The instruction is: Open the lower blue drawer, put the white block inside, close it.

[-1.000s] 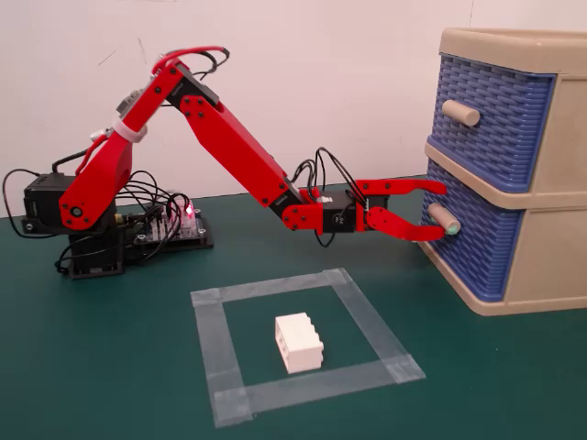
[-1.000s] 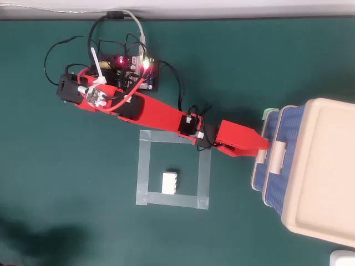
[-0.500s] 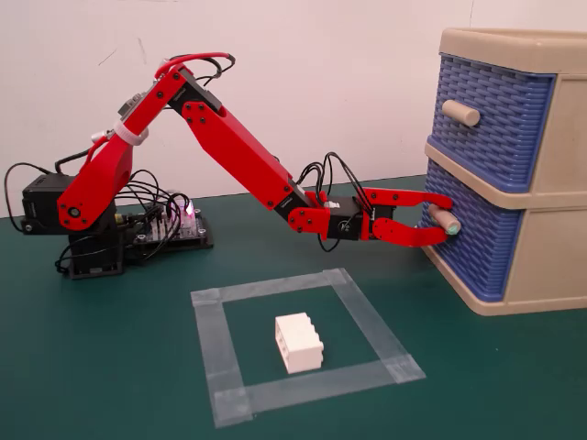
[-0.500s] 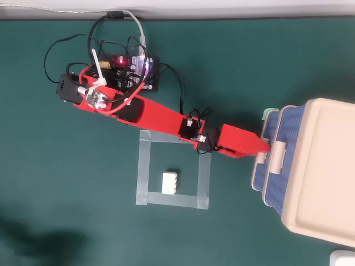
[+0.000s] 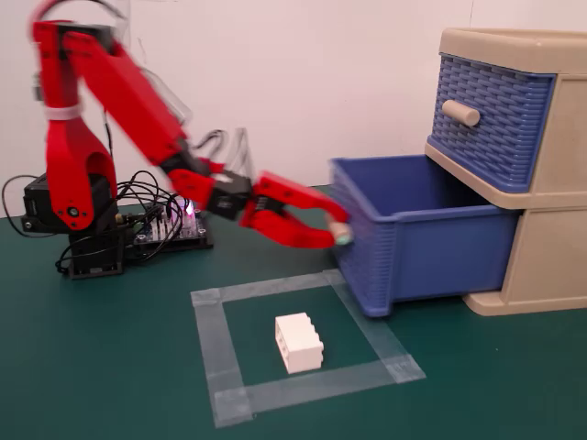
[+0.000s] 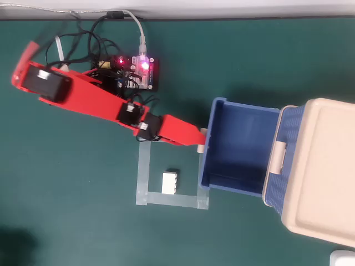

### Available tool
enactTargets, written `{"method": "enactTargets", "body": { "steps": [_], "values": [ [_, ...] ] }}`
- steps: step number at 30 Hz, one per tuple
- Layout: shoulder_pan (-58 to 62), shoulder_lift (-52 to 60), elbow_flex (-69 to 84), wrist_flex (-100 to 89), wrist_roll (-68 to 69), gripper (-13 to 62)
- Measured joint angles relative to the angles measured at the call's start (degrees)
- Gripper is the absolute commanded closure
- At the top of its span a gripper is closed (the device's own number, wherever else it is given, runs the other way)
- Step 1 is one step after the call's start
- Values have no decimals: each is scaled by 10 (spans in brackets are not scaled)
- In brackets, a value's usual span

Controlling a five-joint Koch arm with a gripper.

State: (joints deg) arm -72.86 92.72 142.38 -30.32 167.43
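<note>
The lower blue drawer (image 5: 431, 252) stands pulled well out of the beige cabinet (image 5: 550, 266) and is empty inside; it also shows in the overhead view (image 6: 205, 166). My red gripper (image 5: 337, 229) is at the drawer's front, its jaws closed around the peg handle (image 5: 345, 236), whose pale green tip shows. In the overhead view the gripper (image 6: 198, 139) covers the middle of the handle (image 6: 203, 132). The white block (image 5: 299, 342) lies on the green mat inside a tape square, in front of and below the gripper, apart from it; it also shows in the overhead view (image 6: 170, 182).
The upper blue drawer (image 5: 491, 119) with a plain beige handle (image 5: 460, 112) is shut. The grey tape square (image 5: 213, 339) frames the block. A lit circuit board (image 6: 138, 69) and cables lie by the arm's base (image 5: 87, 243). The open drawer borders the square's right side.
</note>
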Motion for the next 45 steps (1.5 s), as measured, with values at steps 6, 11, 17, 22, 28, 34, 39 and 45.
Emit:
{"method": "enactTargets", "body": {
  "steps": [6, 11, 17, 22, 28, 34, 39, 45],
  "values": [
    [-1, 12, 6, 1, 1, 151],
    [-1, 149, 49, 101, 1, 152],
    [31, 373, -96, 645, -5, 153],
    [109, 216, -431, 1062, -122, 157],
    [209, 3, -525, 1106, -280, 159],
    [258, -90, -528, 885, -371, 159],
    [259, -122, -528, 817, -388, 159],
    [265, -150, -528, 813, -388, 158]
  ]
}}
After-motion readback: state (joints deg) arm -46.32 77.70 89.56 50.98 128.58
